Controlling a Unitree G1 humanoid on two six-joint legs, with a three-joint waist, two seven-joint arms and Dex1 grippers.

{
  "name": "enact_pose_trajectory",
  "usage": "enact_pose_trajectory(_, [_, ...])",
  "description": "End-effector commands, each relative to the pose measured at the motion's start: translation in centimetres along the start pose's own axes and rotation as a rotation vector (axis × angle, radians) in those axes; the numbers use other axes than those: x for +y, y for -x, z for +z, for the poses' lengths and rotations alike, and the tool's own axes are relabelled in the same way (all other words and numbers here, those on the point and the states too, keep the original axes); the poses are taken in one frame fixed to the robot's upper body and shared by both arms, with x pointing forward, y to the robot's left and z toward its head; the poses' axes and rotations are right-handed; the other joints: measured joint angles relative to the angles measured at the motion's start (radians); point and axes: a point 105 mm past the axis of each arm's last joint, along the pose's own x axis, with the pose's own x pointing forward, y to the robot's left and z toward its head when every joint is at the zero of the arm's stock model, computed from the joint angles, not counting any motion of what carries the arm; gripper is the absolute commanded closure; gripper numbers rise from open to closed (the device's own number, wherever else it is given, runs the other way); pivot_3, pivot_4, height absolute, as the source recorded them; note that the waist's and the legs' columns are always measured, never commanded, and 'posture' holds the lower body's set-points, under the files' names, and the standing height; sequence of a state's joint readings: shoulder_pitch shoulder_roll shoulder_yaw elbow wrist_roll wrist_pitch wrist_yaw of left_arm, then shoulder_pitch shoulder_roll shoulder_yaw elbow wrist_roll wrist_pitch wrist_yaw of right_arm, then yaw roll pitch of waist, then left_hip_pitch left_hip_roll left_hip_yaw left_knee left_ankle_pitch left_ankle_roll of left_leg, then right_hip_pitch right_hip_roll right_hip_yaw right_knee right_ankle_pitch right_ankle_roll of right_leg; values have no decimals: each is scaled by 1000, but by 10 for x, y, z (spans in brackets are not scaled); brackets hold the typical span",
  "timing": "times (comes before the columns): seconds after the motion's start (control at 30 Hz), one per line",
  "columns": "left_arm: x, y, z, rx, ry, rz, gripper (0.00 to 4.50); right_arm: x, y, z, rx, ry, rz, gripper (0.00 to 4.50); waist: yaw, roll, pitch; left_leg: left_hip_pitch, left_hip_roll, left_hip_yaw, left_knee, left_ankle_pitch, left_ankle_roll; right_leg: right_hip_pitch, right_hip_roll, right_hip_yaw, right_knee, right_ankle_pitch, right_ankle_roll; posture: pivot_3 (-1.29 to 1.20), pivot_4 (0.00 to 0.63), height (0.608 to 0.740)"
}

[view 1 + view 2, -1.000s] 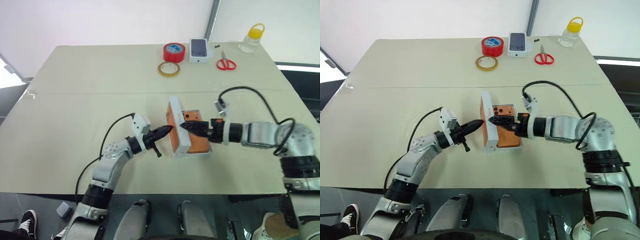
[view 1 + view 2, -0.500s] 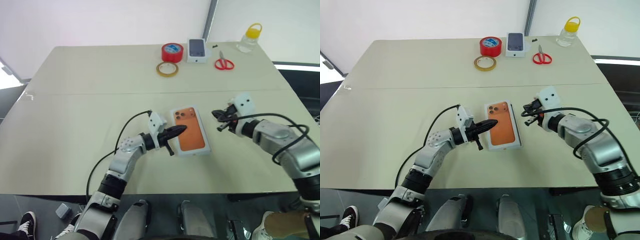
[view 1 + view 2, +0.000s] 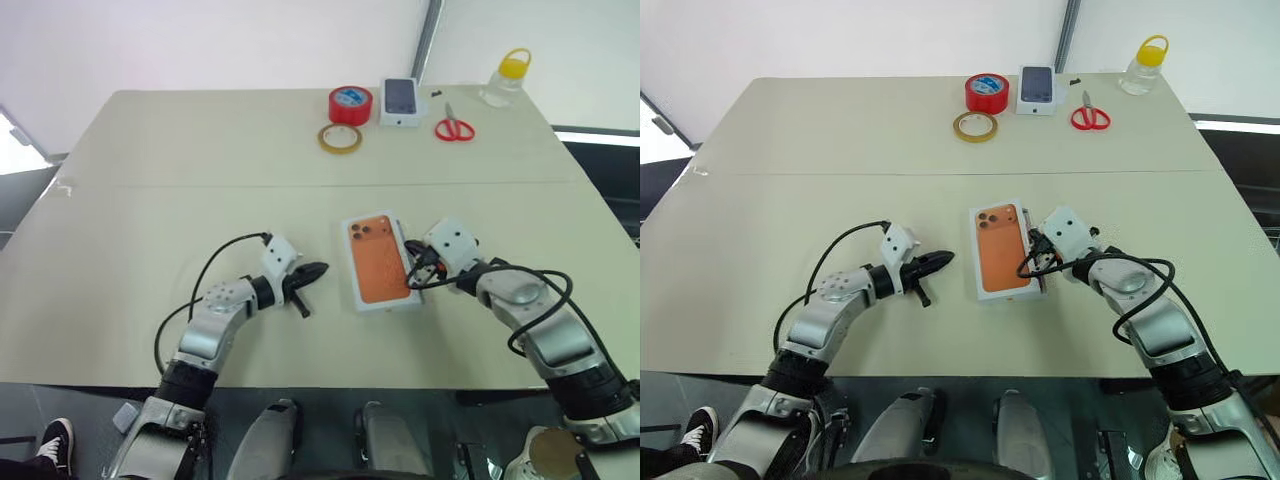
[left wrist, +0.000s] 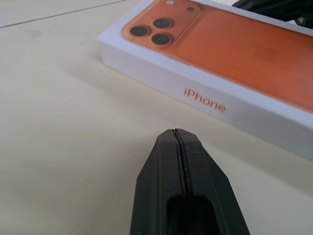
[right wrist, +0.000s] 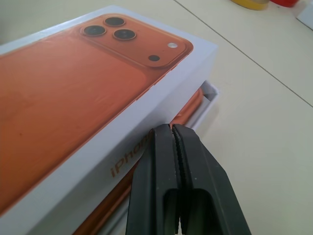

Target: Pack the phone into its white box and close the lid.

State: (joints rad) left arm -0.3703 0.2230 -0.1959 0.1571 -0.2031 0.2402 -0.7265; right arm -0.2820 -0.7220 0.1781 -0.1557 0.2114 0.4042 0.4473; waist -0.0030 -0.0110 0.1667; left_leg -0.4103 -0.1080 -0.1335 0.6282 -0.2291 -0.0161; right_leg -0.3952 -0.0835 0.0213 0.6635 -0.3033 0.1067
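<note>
Lid: the lid [image 3: 379, 262], white card with a glossy orange phone print and three lens rings on top, lies over the white box [image 5: 208, 100] mid-tabletop, not fully seated on the right side.
White box: its thin rim juts out from under the lid's right edge.
Phone: an orange edge of the phone [image 5: 188, 108] shows in the gap between lid and box.
Left pincer: the left pincer [image 3: 943, 259] is closed and empty, pointing at the lid's left side, a little apart from it.
Right pincer: the right pincer [image 5: 172, 129] is closed, holding nothing, tips at the lid's right edge.
Far edge: red tape roll [image 3: 350, 104], flat tan tape ring [image 3: 339, 138], small carton [image 3: 400, 100], red-handled scissors [image 3: 454, 127], clear bottle [image 3: 503, 79] with yellow cap.
Tabletop: the tabletop [image 3: 150, 200] is matt beige, with a seam across.
</note>
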Motion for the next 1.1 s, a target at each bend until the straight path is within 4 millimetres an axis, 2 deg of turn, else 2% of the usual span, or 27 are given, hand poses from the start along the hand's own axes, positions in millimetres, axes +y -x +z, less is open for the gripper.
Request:
enact_pose_trajectory(0.03, [-7,-15,-1,16,-19,-31,4500,-8,2,17,-58,35,-32,4436,4,0,0,0,0,0,0,0,0,0,0,0,0,0,0,0,150,740])
enact_pose_trajectory(0.2, [-16,-32,1,9,-1,-73,4500,-9,2,19,-56,71,-38,4436,12,0,0,0,0,0,0,0,0,0,0,0,0,0,0,0,150,740])
enact_pose_trajectory(0.33, [-23,-39,13,-39,20,-93,4500,-10,6,14,-40,82,-45,4436,17,0,0,0,0,0,1,0,0,0,0,0,0,0,0,0,150,740])
enact_pose_trajectory(0.57, [-32,-42,28,-87,11,-116,4500,-16,7,12,-23,90,-66,4436,13,0,0,0,0,0,0,0,0,0,0,0,0,0,0,0,150,740])
enact_pose_trajectory(0.67, [-32,-40,31,-106,6,-110,4500,-11,6,11,-18,111,-50,4436,13,0,0,0,0,0,0,0,0,0,0,0,0,0,0,0,150,740])
enact_pose_trajectory(0.87, [-32,-38,28,-88,-24,-112,4500,-9,5,9,-11,126,-48,4436,13,0,0,0,0,0,0,0,0,0,0,0,0,0,0,0,150,740])
enact_pose_trajectory(0.97, [-32,-37,19,-64,-40,-103,4500,-6,4,5,13,139,-34,4436,13,0,0,0,0,0,0,0,0,0,0,0,0,0,0,0,150,740])
enact_pose_trajectory(1.1, [-29,-35,20,-76,-42,-86,4500,-5,5,-5,57,152,-36,4436,14,0,0,0,0,0,1,0,0,0,0,0,0,0,0,0,150,740])
